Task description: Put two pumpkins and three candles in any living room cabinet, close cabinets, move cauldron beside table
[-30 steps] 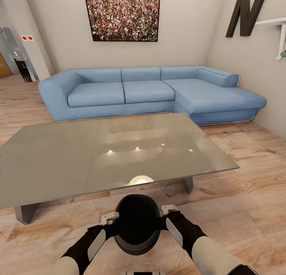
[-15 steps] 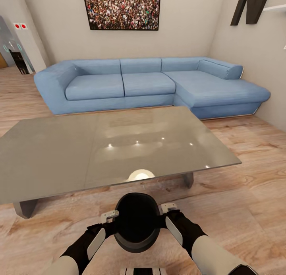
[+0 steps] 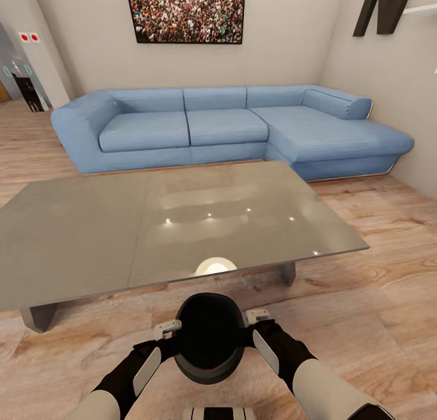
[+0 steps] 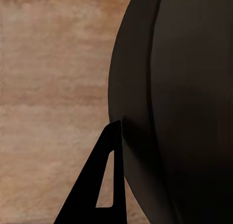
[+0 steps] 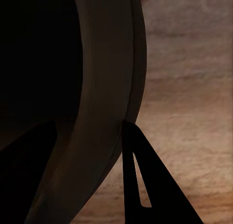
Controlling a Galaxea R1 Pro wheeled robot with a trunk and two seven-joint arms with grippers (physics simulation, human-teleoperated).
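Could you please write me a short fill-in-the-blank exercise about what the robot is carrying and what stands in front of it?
1. Both grippers hold a round black ____ between them.
2. The left gripper and right gripper grip its ____.
3. Ahead stands a low grey table, and behind it a ____ sofa.

Missing words: cauldron; rim; blue

Only readable sign: big dark letter "N" [image 3: 383, 7] mounted on right-hand wall, top cut off by frame edge. Small white plate w/ two red dots [image 3: 29, 37] on far left wall, no legible text. Poster [image 3: 185, 12] shows crowd pic, no lettering.
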